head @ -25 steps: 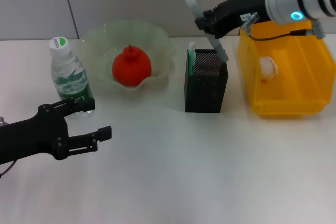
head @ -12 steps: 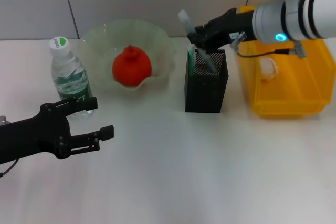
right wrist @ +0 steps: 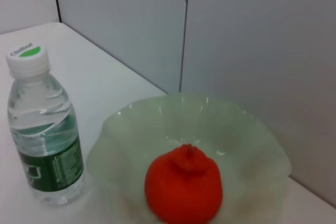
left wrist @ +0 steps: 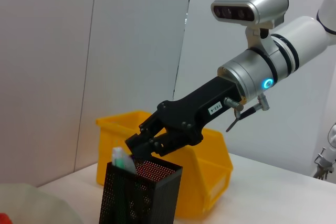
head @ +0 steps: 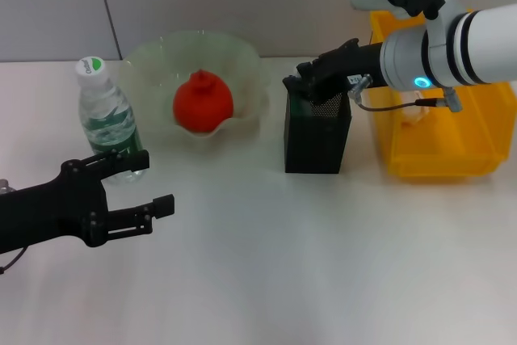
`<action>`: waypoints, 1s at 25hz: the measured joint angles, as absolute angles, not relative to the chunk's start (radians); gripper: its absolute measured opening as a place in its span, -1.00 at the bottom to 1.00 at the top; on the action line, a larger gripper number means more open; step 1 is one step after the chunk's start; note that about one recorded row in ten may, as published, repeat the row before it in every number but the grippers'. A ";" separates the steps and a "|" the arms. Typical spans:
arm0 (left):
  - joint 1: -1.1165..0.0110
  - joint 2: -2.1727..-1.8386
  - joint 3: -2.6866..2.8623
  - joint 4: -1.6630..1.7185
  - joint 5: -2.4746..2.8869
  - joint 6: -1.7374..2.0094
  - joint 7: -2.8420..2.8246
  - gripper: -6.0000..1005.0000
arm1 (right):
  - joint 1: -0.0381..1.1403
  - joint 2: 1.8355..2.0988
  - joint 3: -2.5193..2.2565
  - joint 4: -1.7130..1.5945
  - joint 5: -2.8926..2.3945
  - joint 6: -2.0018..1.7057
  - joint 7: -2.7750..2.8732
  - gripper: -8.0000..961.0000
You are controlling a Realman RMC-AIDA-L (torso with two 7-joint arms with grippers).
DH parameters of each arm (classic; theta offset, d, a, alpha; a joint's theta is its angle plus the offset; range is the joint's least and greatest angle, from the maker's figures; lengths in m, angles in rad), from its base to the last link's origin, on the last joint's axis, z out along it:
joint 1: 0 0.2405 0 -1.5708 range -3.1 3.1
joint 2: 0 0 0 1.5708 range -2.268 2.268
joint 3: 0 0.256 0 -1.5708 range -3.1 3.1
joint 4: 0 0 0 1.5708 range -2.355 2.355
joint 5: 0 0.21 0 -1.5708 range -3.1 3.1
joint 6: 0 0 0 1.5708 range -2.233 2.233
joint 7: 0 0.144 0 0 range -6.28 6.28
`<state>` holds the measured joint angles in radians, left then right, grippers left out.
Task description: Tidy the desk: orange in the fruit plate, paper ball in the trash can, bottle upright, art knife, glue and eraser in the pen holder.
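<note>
My right gripper (head: 309, 85) is at the top rim of the black mesh pen holder (head: 317, 136), fingers apart; it also shows in the left wrist view (left wrist: 139, 148). The art knife is in the holder. A white and green stick (left wrist: 119, 159) pokes out of the holder (left wrist: 139, 195). The orange (head: 203, 103) lies in the pale green fruit plate (head: 242, 58). The bottle (head: 103, 115) stands upright at the left. The paper ball (head: 414, 111) lies in the yellow trash can (head: 440, 155). My left gripper (head: 157, 180) is open and empty, low at the front left.
The right wrist view shows the bottle (right wrist: 44, 145), the plate (right wrist: 131, 114) and the orange (right wrist: 184, 184). A wall stands behind the table. The white tabletop (head: 283, 264) spreads in front of the holder.
My right gripper has come down and leftwards to the pen holder's rim. The long art knife it held no longer shows above it. The left arm has not moved.
</note>
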<state>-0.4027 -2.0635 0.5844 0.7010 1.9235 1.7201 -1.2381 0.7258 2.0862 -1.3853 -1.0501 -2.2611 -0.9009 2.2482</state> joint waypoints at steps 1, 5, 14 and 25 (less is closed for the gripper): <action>-0.403 -2.064 0.584 0.701 1.924 1.720 -1.238 0.71 | 0.725 2.086 -1.382 -1.052 -2.261 -0.909 2.249 -0.58; -0.401 -2.063 0.584 0.701 1.924 1.721 -1.237 0.71 | 0.704 2.083 -1.375 -1.085 -2.253 -0.926 2.250 -0.33; -0.398 -2.055 0.580 0.701 1.915 1.741 -1.245 0.71 | 0.497 2.080 -1.309 -1.362 -1.992 -1.099 2.109 0.30; -0.404 -1.957 0.587 0.578 1.922 1.907 -1.253 0.71 | 0.351 2.077 -1.108 -1.088 -1.702 -1.613 1.538 0.34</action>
